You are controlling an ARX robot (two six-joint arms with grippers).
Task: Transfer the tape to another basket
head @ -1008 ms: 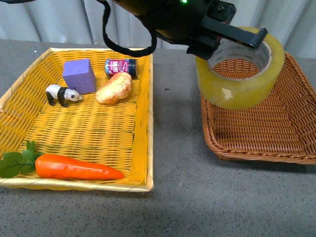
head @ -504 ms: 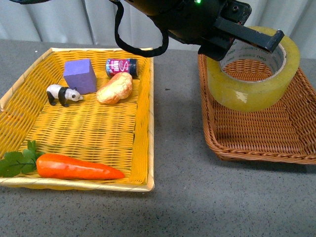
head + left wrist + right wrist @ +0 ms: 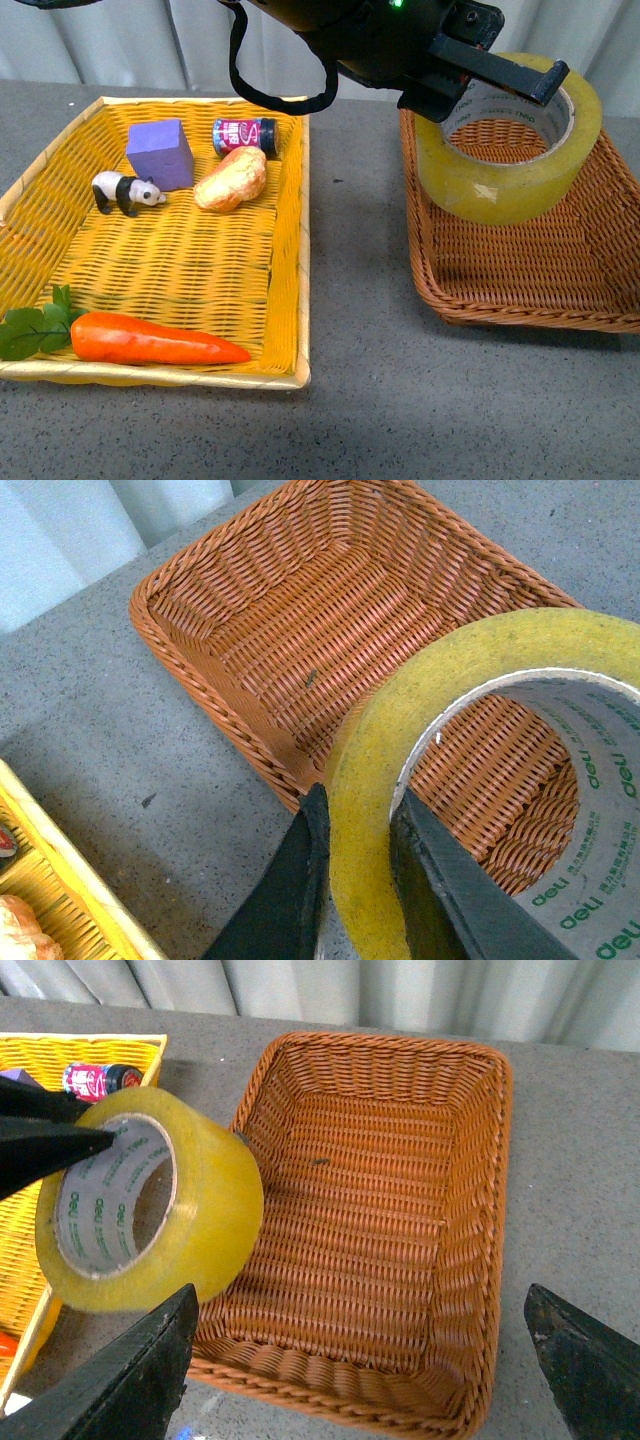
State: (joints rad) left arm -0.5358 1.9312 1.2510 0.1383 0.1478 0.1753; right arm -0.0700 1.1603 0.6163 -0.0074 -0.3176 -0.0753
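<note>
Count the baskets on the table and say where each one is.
2. The yellow basket sits on the left; the brown basket sits on the right, with the tape held over its left side. None seems hidden.

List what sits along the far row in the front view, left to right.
purple block → small dark jar with a pink label, lying on its side → tape, held over the edge of the brown basket. The panda and the bread overlap these, so they are left out.

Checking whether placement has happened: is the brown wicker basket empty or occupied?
Empty: the brown wicker basket shows bare weave; the tape hangs above its edge, clamped by the left gripper.
</note>
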